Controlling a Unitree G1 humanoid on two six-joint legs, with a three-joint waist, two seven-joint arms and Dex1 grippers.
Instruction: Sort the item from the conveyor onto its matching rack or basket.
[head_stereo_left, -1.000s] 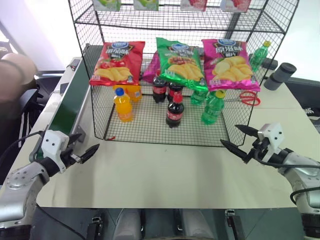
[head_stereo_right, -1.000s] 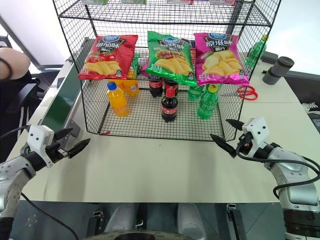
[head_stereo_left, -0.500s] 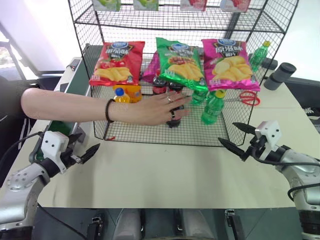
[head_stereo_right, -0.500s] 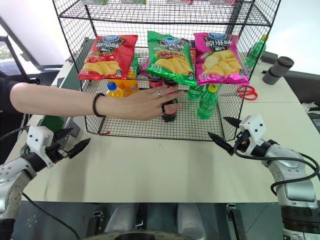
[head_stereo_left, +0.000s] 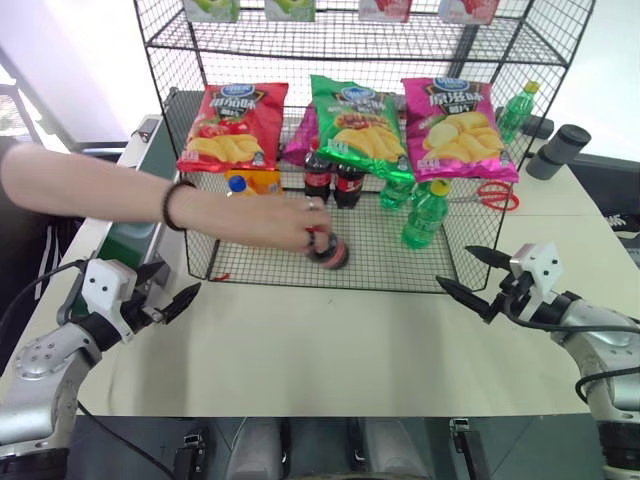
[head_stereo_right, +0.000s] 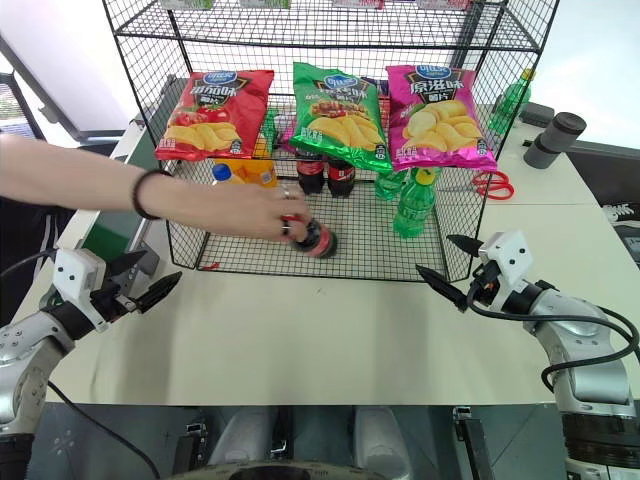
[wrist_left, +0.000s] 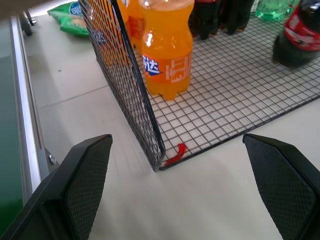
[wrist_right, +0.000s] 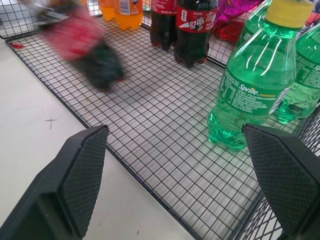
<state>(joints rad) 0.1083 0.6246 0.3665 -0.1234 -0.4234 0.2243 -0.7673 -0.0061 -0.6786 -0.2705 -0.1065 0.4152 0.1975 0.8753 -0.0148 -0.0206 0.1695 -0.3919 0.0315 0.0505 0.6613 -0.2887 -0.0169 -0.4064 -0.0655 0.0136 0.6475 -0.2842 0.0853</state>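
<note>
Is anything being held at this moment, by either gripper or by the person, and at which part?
Both grippers, left and right, are open and empty. The person's hand grips a tilted cola bottle at its cap end.

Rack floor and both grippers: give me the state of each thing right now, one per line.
Cola bottle: tipped over, gripped by a person's hand.
Two cola bottles: upright at the back.
Orange-drink bottle: upright.
Green bottle: upright, capped.
Left gripper: open, holding nothing.
Right gripper: open, holding nothing.
Conveyor: no item visible on it.
</note>
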